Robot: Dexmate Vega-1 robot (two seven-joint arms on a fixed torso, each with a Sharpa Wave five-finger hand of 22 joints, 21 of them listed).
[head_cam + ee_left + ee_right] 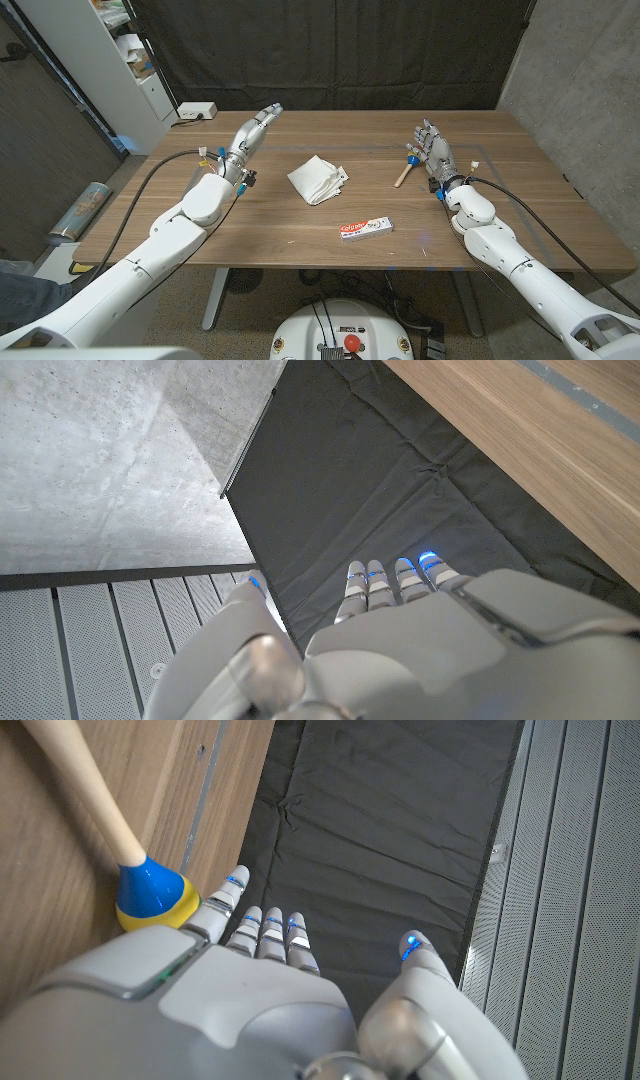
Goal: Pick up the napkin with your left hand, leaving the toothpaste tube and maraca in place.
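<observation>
White napkin lies crumpled near bench centre, nothing touching it. Left hand is off to the napkin's left and further back, fingers straight and close together, holding nothing. Toothpaste tube lies flat nearer the front edge, right of the napkin, apart from it. Maraca w/ wooden handle and blue-yellow head sits just beside the right hand; can't tell if they touch. Right hand's fingers are extended, thumb apart, empty. Black curtain hangs behind the bench.
</observation>
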